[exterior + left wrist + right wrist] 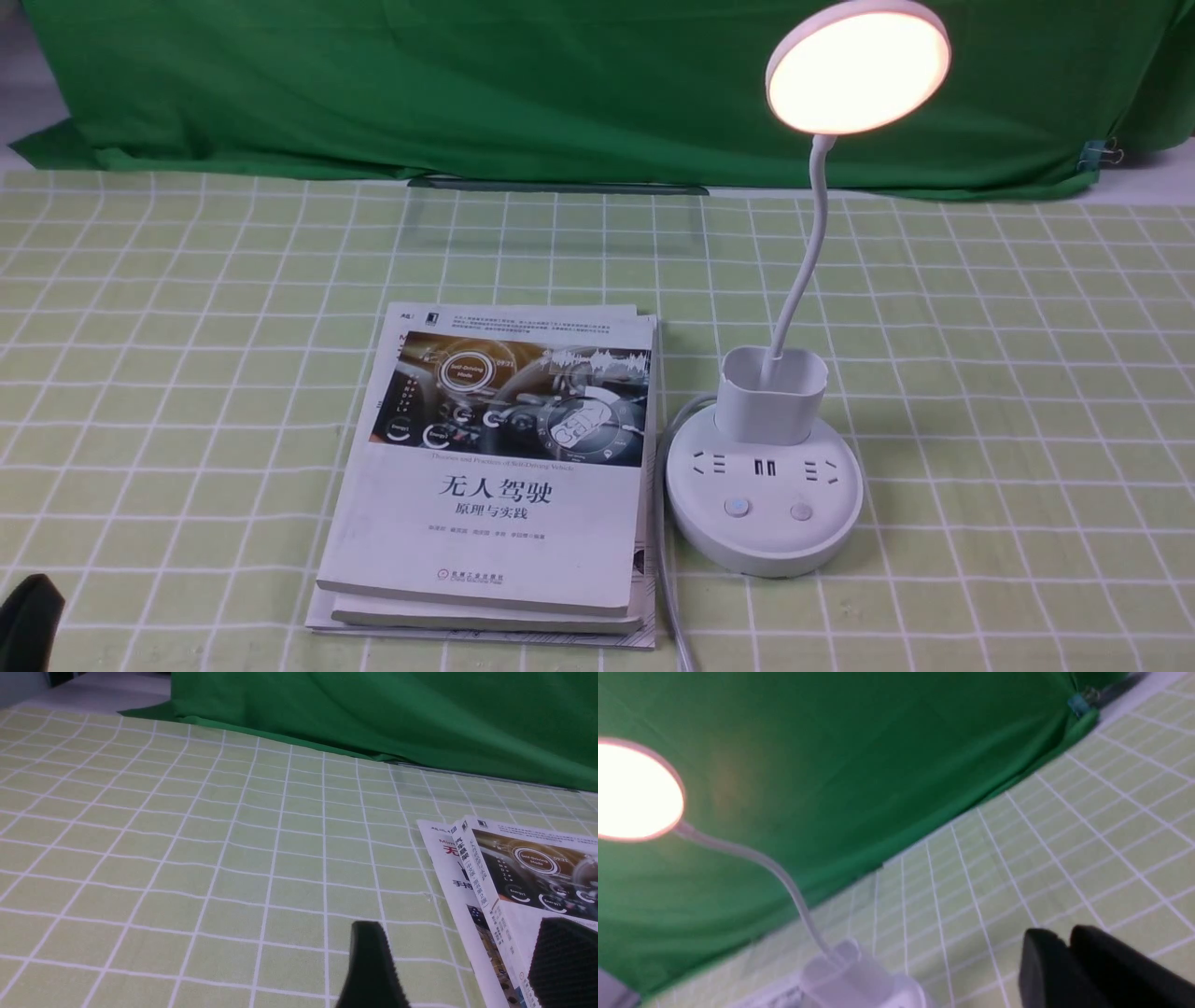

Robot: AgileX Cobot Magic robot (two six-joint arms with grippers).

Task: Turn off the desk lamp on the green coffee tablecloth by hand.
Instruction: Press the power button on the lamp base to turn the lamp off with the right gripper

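Observation:
The white desk lamp stands on the green coffee tablecloth (187, 373), right of centre. Its round disc head (857, 65) glows. The bendy neck drops into the cup holder (770, 392) on the round base (764, 551), which has sockets and two buttons (738, 507). My left gripper (462, 956) is open and empty, well above the cloth, left of the books; a black part of it shows in the front view's near left corner (28, 621). My right gripper (1064, 947) is closing and empty, apart from the lamp (635, 788). It is out of the front view.
A stack of white books (504, 476) lies just left of the lamp base, also in the left wrist view (514, 882). The lamp's white cord (665, 579) runs between them toward the near edge. A dark green draped cloth (560, 84) hangs along the back.

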